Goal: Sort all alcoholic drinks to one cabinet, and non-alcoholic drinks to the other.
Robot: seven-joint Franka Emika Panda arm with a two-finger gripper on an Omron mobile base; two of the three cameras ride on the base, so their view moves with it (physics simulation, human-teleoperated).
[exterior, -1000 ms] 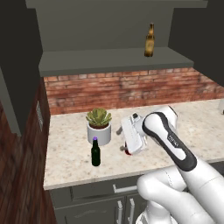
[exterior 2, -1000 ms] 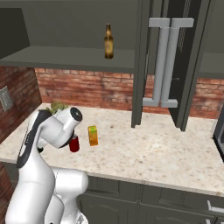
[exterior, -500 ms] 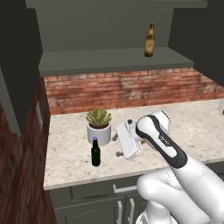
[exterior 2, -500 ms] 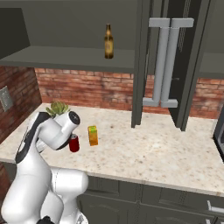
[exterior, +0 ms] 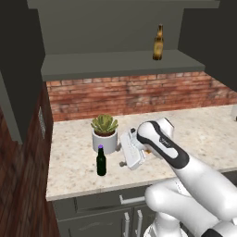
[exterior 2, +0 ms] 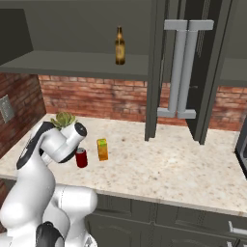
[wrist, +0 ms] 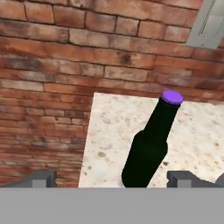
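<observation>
The end effector (exterior: 121, 152) hangs low over the front of the speckled desk (exterior: 74, 162), its jaws spread wide and holding nothing; in the hand view one dark fingertip (wrist: 41, 178) shows at each lower corner, cut off by the bottom edge. Just ahead of it, apart from both fingertips, stands the dark green bottle (exterior: 101, 161) with a purple cap (wrist: 171, 97), upright on the desk. In the hand view it leans because the camera is rolled, and its base is cut off at the bottom. Just behind the end effector, toward the wall, sits a white pot with a spiky green plant (exterior: 104, 133); in the right base view only the leaves clear the arm. On the end effector's other side, away from the bottle, stand the red soda can (exterior 2: 81, 157) and the orange juice carton (exterior 2: 102, 149), close together; the robot's wrist partly covers the can, and in the left base view the arm hides both. Beyond the bottle rises a brick side wall (wrist: 52, 83) carrying a pale switch plate (wrist: 206, 26), cut off at the corner. Farthest and high above, the amber beer bottle (exterior: 158, 42) stands on the open cabinet shelf (exterior: 115, 62). A tall cabinet door (exterior 2: 185, 67) with two long grey handles hangs ajar further along.
</observation>
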